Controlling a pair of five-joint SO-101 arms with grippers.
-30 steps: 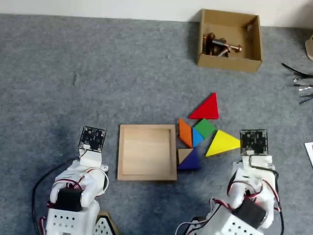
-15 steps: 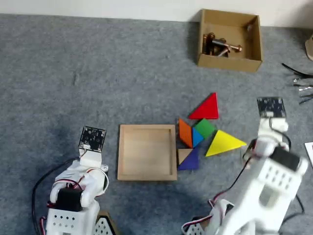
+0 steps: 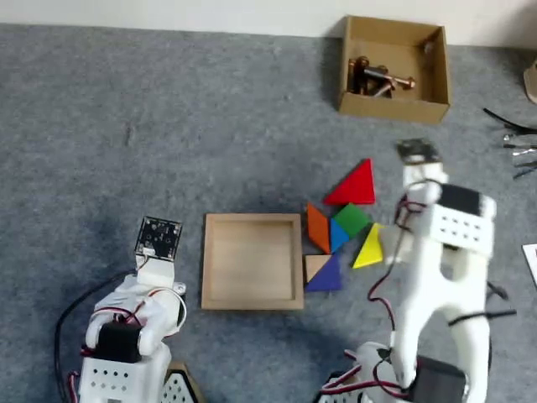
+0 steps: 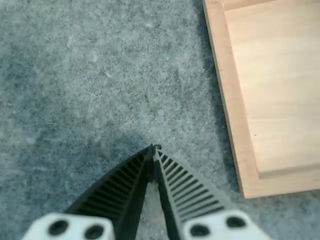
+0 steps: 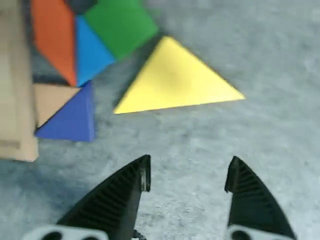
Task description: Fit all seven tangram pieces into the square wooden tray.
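The square wooden tray (image 3: 252, 261) lies bare on the grey carpet. Just right of it sits a cluster of pieces: red triangle (image 3: 354, 185), orange parallelogram (image 3: 317, 228), green square (image 3: 351, 220), small blue triangle (image 3: 337, 236), tan triangle (image 3: 315, 266) and dark blue triangle (image 3: 328, 275). The yellow triangle (image 3: 369, 248) is partly covered by the raised right arm (image 3: 445, 222). My right gripper (image 5: 187, 175) hangs open above carpet, just short of the yellow triangle (image 5: 175, 80). My left gripper (image 4: 154, 150) is shut and holds nothing, on carpet beside the tray's rim (image 4: 225, 90).
A cardboard box (image 3: 394, 67) with metal parts stands at the back right. Cables (image 3: 512, 134) lie at the right edge. Open carpet stretches left of and behind the tray.
The right arm has lifted and swung forward and leftward, now standing over the yellow triangle and hiding part of it. The left arm and the pieces have not moved.
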